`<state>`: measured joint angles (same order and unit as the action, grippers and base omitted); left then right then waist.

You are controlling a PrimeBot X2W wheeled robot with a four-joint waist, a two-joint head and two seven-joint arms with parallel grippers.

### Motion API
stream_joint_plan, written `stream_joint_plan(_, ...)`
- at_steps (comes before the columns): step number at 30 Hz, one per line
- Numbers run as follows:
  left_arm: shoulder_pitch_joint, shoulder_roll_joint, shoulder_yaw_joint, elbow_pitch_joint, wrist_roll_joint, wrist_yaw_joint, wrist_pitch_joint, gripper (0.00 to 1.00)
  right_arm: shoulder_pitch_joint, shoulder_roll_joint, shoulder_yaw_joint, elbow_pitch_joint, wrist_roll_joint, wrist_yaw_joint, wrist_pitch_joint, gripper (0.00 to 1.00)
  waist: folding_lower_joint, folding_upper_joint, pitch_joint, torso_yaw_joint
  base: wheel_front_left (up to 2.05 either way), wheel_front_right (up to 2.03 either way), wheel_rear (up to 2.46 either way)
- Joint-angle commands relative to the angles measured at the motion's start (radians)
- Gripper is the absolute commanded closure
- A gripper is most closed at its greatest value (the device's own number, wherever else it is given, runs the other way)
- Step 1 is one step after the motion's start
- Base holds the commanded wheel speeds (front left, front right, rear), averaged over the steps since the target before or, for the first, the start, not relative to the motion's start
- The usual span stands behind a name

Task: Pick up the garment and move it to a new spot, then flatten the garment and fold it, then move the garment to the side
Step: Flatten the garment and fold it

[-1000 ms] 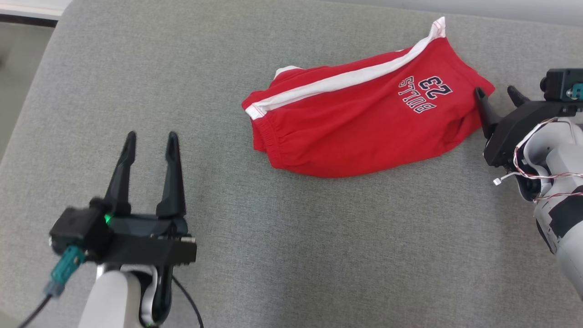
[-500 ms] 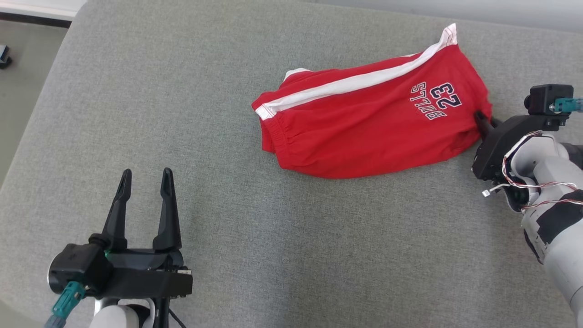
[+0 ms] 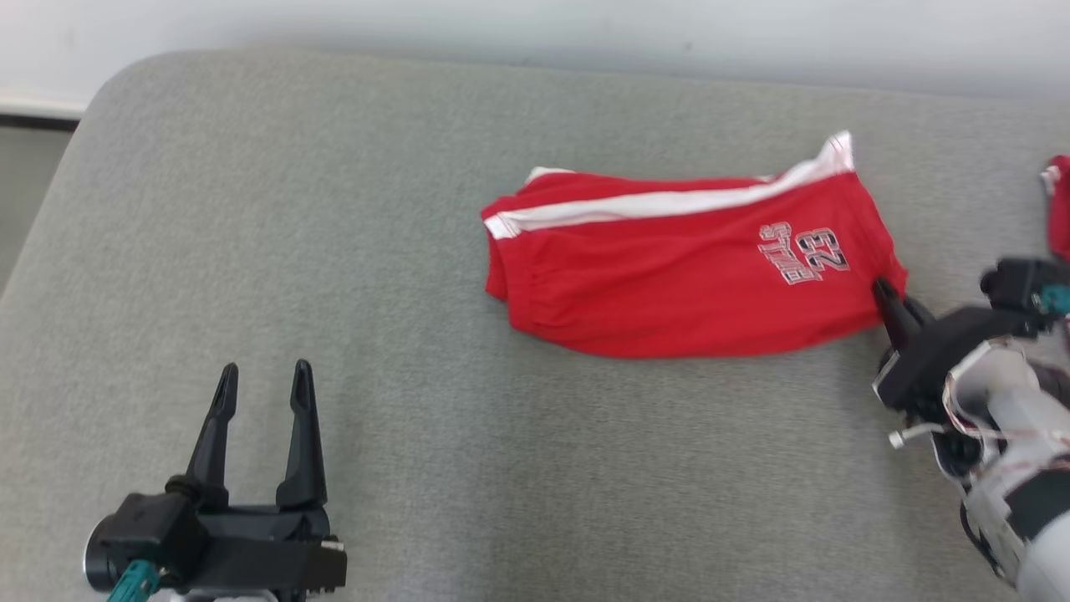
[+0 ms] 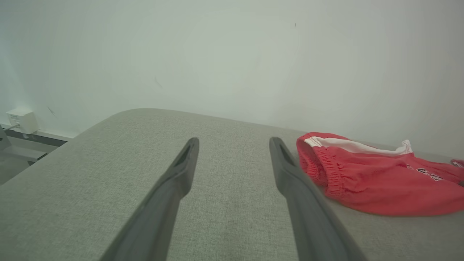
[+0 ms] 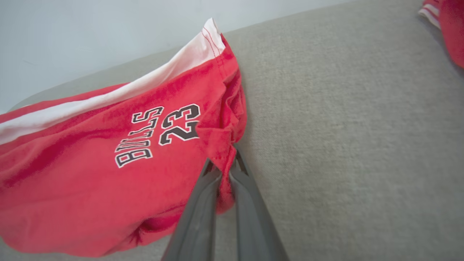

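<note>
Jaws of the right gripper are clenched on the red shorts. They pinch a bunched fold of the leg hem just beside the "BULLS 23" lettering. In the right wrist view the cloth is squeezed between the two dark fingers and puckers above the pinch.

In the head view this gripper is at the right, its fingers slanting up and to the left to meet the lower right corner of the shorts. Behind the fingers the black wrist housing tilts the same way. The pale forearm, trailing loose wires, runs down to the lower right corner.

Jaws of the left gripper are released and spread wide, with nothing between them. That gripper is at the lower left of the head view, fingers pointing straight up the view, well apart from the shorts. In its own wrist view the fingers reach low along the grey upholstered surface towards the white wall, with the shorts off to the right.

The shorts lie on the grey upholstered surface, right of centre and towards the far edge by the wall. The elastic waistband end is to the left and a white side stripe runs along the far side. A second red cloth shows at the right edge, apart from the shorts.
</note>
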<state>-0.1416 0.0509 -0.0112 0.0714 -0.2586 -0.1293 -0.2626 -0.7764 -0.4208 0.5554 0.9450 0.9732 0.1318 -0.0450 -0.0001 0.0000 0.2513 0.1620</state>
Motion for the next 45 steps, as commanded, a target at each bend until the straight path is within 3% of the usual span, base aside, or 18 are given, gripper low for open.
stream_joint_plan(1, 0.026, -0.001, 0.007, -0.005, 0.01, -0.001, -0.003, 0.0, 0.053, -0.024, -0.003, -0.031, 0.029, -0.003, -0.012, 1.0, 0.0001, 0.0, -0.046, -0.049, 0.0, 0.0, 0.0)
stream_joint_plan(11, 0.085, 0.0, 0.024, -0.01, 0.027, -0.001, -0.003, 0.0, 0.236, -0.119, -0.029, -0.158, 0.114, -0.003, -0.046, 1.0, 0.0001, 0.0, -0.093, -0.106, 0.0, 0.0, 0.0)
stream_joint_plan(21, 0.105, -0.001, 0.028, -0.01, 0.021, -0.001, -0.003, 0.0, 0.234, -0.124, -0.035, -0.178, 0.069, -0.003, -0.072, 1.0, 0.0001, 0.0, -0.125, -0.112, 0.0, 0.0, 0.0)
stream_joint_plan(29, 0.118, -0.001, 0.032, -0.014, 0.016, -0.001, -0.003, 0.0, 0.222, -0.08, -0.016, -0.295, 0.023, -0.003, -0.105, 1.0, 0.0001, 0.0, -0.134, -0.106, 0.0, 0.0, 0.0)
stream_joint_plan(39, 0.1, -0.001, 0.02, -0.015, 0.012, -0.001, -0.003, 0.0, 0.255, 0.026, 0.034, -0.458, -0.062, -0.003, -0.079, 1.0, 0.0001, 0.0, -0.128, -0.063, 0.0, 0.0, 0.0)
stream_joint_plan(45, 0.085, -0.001, 0.009, -0.008, -0.006, -0.001, -0.003, 0.0, 0.262, 0.103, 0.038, -0.439, -0.115, -0.003, -0.053, 1.0, 0.0001, 0.0, -0.116, -0.024, 0.0, 0.0, 0.0)
